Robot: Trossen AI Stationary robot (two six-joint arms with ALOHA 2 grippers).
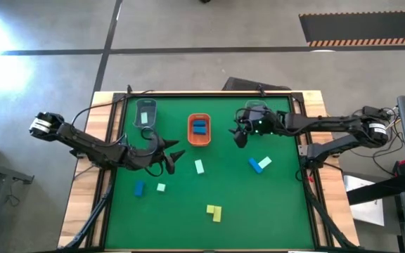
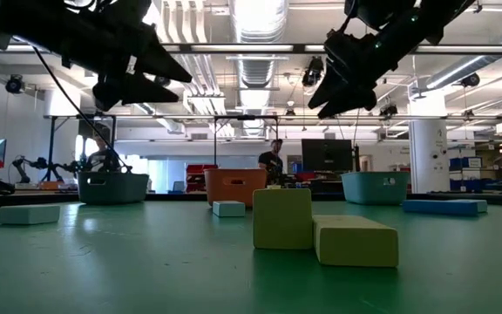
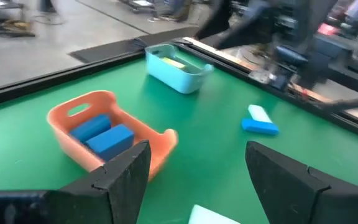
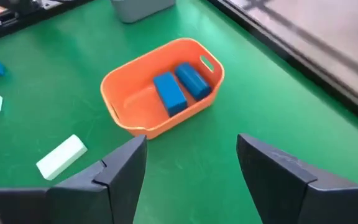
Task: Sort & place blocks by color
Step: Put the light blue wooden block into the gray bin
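From above, you see the orange tray [image 1: 199, 131] at the far middle of the green table [image 1: 188, 225], two dark blue blocks [image 1: 200, 127] inside; your left gripper [image 1: 169, 160] hovers just left of it, your right gripper [image 1: 239, 133] just right, both spread open and empty. The low view also shows two yellow blocks [image 2: 325, 228] touching in an L. Your right wrist view shows the blue pair [image 4: 180, 89] lying parallel across the tray's width, a mint block [image 4: 61, 157] slanted beside it.
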